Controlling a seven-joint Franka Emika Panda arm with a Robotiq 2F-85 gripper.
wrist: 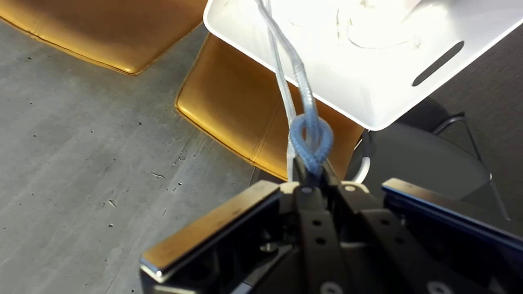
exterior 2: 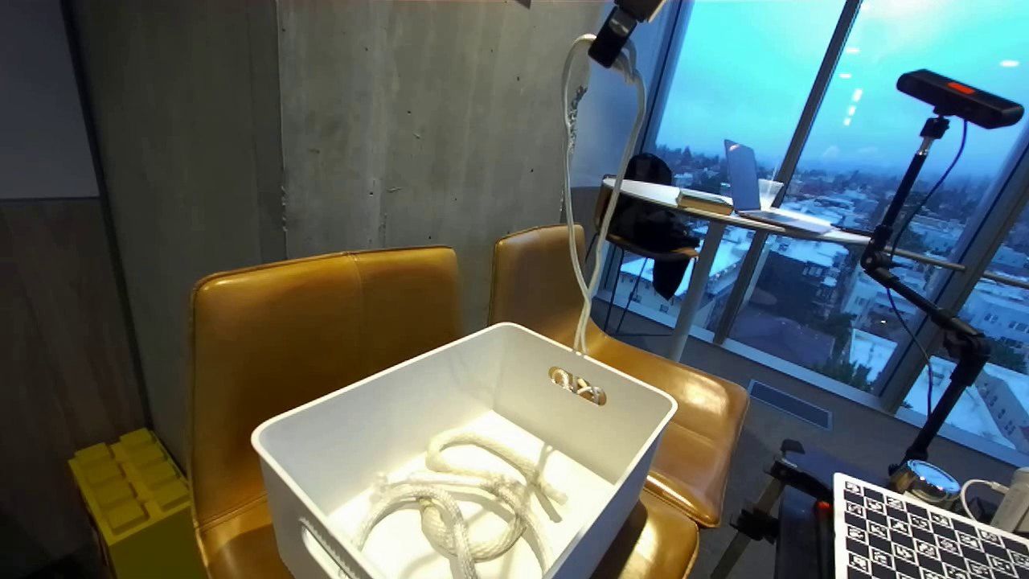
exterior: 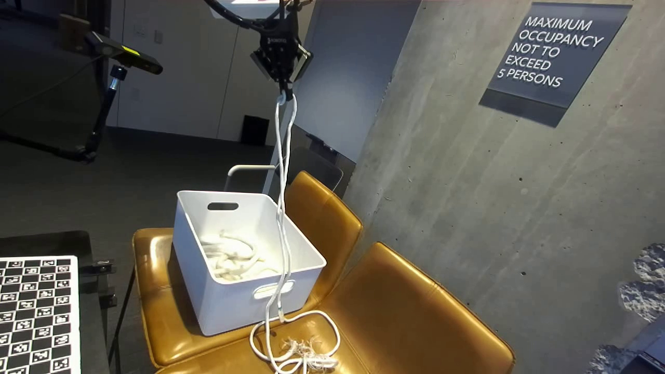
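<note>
My gripper (exterior: pixel 286 92) is shut on a thin white rope (exterior: pixel 281 208), high above a white bin. In the wrist view the fingertips (wrist: pixel 314 169) pinch a small loop of the rope (wrist: pixel 301 77), which looks bluish there. The rope hangs in two strands outside the bin (exterior: pixel 223 306) and ends in a loose coil with a frayed end on the chair seat beside it. The gripper (exterior 2: pixel 611 50) and rope (exterior 2: pixel 570 193) also show in an exterior view, with the strands passing behind the bin's far wall (exterior 2: pixel 530 362). A thicker white rope (exterior 2: pixel 438 523) lies knotted inside the bin.
The bin stands on a tan leather chair (exterior: pixel 150 270), with another tan chair (exterior: pixel 436 306) beside it. A concrete wall (exterior: pixel 467 208) rises behind the chairs. A patterned board (exterior: pixel 36 311) and a camera on a jointed stand (exterior: pixel 124 54) are across from the wall.
</note>
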